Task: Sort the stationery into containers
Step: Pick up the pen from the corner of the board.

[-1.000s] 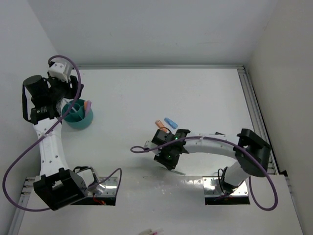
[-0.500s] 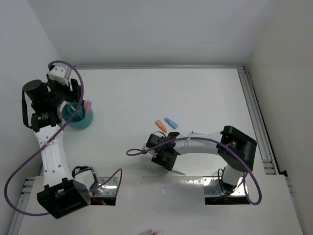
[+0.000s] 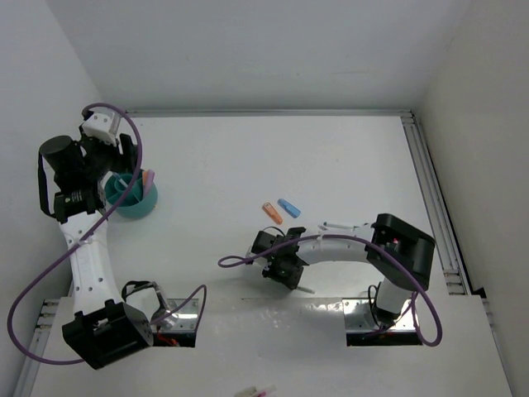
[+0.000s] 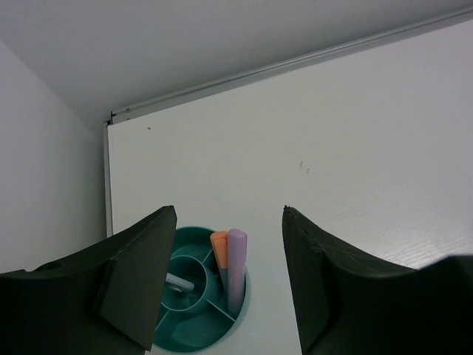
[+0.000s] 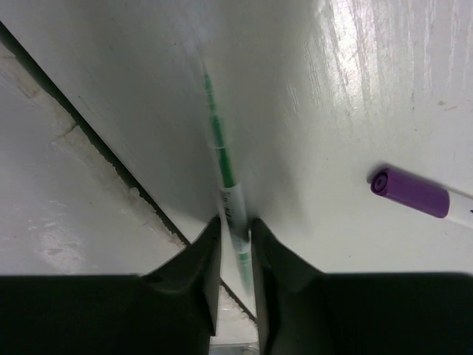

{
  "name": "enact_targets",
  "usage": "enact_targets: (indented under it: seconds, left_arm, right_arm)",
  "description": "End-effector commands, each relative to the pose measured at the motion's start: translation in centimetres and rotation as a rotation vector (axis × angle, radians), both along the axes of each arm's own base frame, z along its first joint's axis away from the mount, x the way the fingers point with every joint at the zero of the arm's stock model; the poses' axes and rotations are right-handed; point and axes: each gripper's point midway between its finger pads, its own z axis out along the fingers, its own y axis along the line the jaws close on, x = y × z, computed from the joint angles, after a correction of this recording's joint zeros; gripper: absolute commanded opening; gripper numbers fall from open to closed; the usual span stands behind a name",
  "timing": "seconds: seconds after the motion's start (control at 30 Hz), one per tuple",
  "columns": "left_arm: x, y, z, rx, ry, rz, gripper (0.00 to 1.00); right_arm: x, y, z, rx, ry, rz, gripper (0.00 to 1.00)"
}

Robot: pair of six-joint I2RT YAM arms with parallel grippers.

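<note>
Green pen now sits pinched in the right end effector. Over the last second that arm lowered toward the tabletop and its jaws narrowed onto the thin barrel. The pen looks flat on the surface, not lifted yet, so I read this as a grasp just made, with the carry to the teal cup yet to come.

A purple pen lies just beside, untouched. The loose orange highlighter and blue highlighter lie where they were, near the right arm and well apart from the cup.

The left end effector has barely moved. It hangs over the cup, jaws wide and empty. A lilac highlighter stands in an outer compartment.

The surface is glossy white with a dark seam along the near edge. Plain white walls close in the room, and a metal rail runs down the right side.
</note>
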Motion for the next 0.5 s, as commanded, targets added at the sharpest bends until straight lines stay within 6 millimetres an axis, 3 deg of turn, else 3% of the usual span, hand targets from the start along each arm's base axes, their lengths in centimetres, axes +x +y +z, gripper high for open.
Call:
enact_targets:
  seconds: [0.0, 0.1, 0.17, 0.2, 0.23, 0.27, 0.3, 0.33, 0.37, 0.4, 0.47]
  left_arm:
    - [0.2, 0.1, 1.3, 0.014, -0.055, 0.002, 0.66]
    - [0.2, 0.0, 1.2, -0.012, -0.052, 0.0, 0.66]
    - [0.2, -0.4, 1.3, -0.038, -0.053, -0.021, 0.66]
    - [0.1, -1.2, 1.5, -0.053, -0.06, -0.067, 0.66]
    - [-0.2, -1.9, 1.6, -0.076, -0.06, -0.111, 0.66]
    - [-0.5, -2.2, 1.8, -0.093, -0.065, -0.146, 0.66]
    - [-1.1, -4.1, 2.3, -0.137, -0.073, -0.254, 0.66]
    - [-1.5, -4.9, 2.5, -0.169, -0.073, -0.302, 0.66]
    - [-1.6, -5.6, 2.7, -0.205, -0.072, -0.344, 0.66]
    - [-2.4, -7.1, 2.8, -0.295, -0.037, -0.412, 0.66]
    - [-2.8, -8.5, 2.5, -0.376, -0.029, -0.478, 0.65]
  right_arm:
    - [0.4, 0.4, -0.1, 0.023, -0.048, -0.003, 0.16]
    - [0.9, 1.0, 0.4, 0.028, -0.062, -0.006, 0.0]
    - [1.2, 1.9, 1.7, 0.061, -0.068, -0.004, 0.0]
    - [1.5, 3.5, 3.2, 0.114, -0.058, -0.003, 0.0]
    - [1.0, 3.7, 4.3, 0.132, -0.017, 0.007, 0.0]
    - [1.7, 4.5, 5.8, 0.188, 0.008, -0.02, 0.0]
    - [1.7, 6.9, 9.4, 0.323, 0.047, -0.008, 0.0]
    - [2.3, 7.8, 11.5, 0.385, 0.043, -0.01, 0.0]
    - [3.5, 8.1, 13.3, 0.421, 0.034, -0.027, 0.0]
    - [5.1, 9.9, 16.9, 0.509, -0.003, -0.008, 0.0]
    - [8.6, 10.1, 19.5, 0.581, -0.038, -0.078, 0.0]
